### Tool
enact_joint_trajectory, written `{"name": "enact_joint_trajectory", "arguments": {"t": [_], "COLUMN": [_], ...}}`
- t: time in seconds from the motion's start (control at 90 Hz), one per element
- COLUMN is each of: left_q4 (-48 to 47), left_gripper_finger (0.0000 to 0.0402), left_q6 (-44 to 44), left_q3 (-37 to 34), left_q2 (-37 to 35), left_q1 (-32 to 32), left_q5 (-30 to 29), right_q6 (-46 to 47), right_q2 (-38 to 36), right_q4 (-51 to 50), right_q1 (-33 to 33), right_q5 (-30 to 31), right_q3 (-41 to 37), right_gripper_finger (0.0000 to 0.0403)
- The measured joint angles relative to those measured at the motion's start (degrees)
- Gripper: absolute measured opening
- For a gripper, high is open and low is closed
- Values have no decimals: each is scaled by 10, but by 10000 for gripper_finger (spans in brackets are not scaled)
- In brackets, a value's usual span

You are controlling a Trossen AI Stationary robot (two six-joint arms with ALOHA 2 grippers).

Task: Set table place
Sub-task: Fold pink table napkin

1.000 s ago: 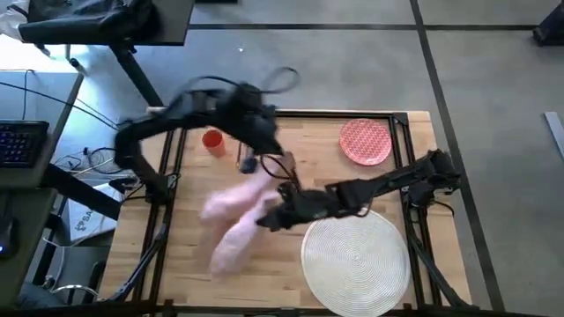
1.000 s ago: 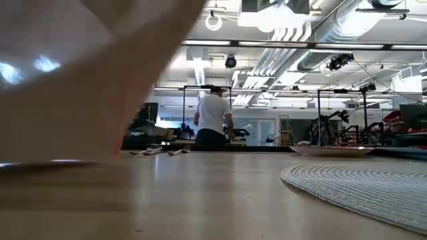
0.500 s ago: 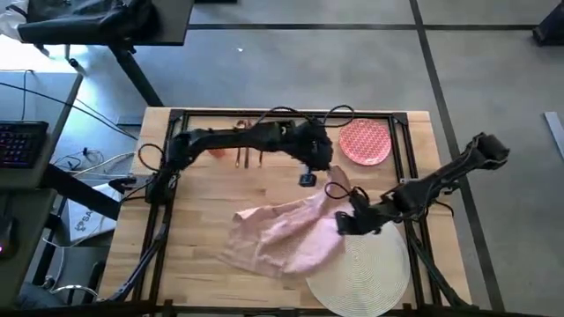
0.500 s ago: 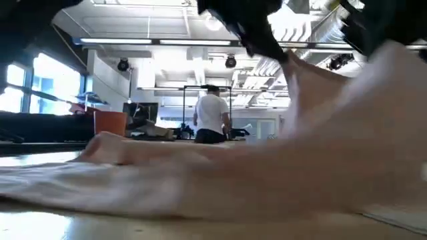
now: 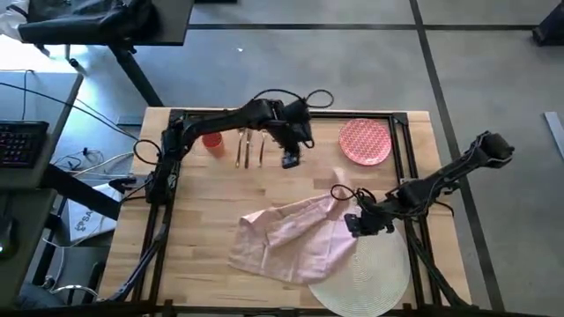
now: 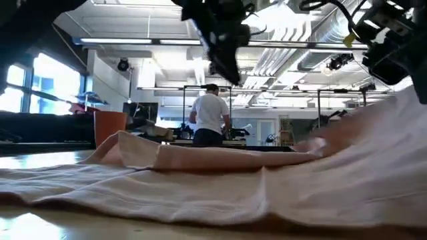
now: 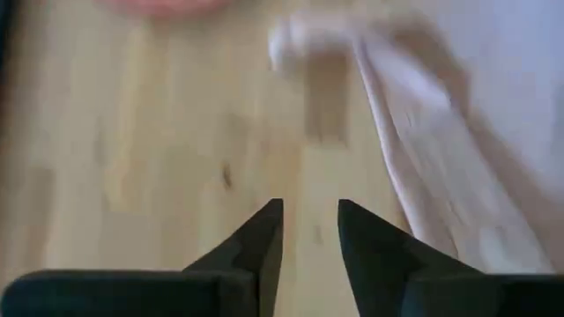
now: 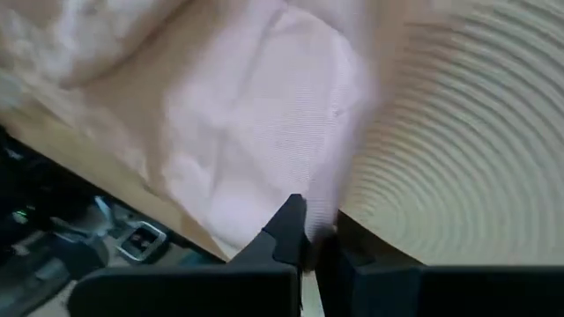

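Napkin: the napkin (image 5: 286, 242) lies rumpled at the table's centre, its 3 o'clock edge draped over the placemat (image 5: 370, 269).
Handling: soft, light and limp; it will likely sag and drag, so take it at a corner or hem.
Right gripper: the right gripper (image 5: 351, 222) pinches the napkin's 3 o'clock edge, fingers pressed together on cloth.
Left gripper: the left gripper (image 5: 289, 160) hovers near 12 o'clock with nothing between its slightly parted fingers.
Others: cutlery (image 5: 248, 147) and cup (image 5: 212, 141) toward 11 o'clock, plate (image 5: 366, 142) at 1 o'clock.
Surface: the table (image 5: 198, 207) is bare light wood, probably smooth.
Room: a workshop with a person (image 6: 212, 117) far behind.
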Motion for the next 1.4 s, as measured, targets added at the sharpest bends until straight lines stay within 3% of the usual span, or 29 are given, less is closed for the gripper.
{"name": "enact_joint_trajectory", "arguments": {"t": [0.144,0.289,0.544,0.756,0.922,1.111,1.4], "left_q4": [-106,-126,-46,96,151,235,225], "left_gripper_finger": [95,89,73,72,72,72,72], "left_q6": [38,0,-102,-228,-264,-259,-284], "left_q3": [-1,-32,-138,-202,-258,-326,-355], "left_q2": [-1,-2,-1,-1,-1,-1,-1], "left_q1": [-23,-71,-169,-171,-142,-142,-189], "left_q5": [94,178,147,176,177,195,142], "right_q6": [-7,-50,-80,-95,-126,-173,-235], "right_q2": [0,0,-19,-53,-70,-72,-71], "right_q4": [-27,-34,-22,-44,-111,-179,-184], "right_q1": [1,1,0,0,0,-11,-43], "right_q5": [-23,-41,-39,23,67,71,71], "right_q3": [-3,-2,8,59,106,130,130], "right_gripper_finger": [3,30,125,185,192,193,193]}}
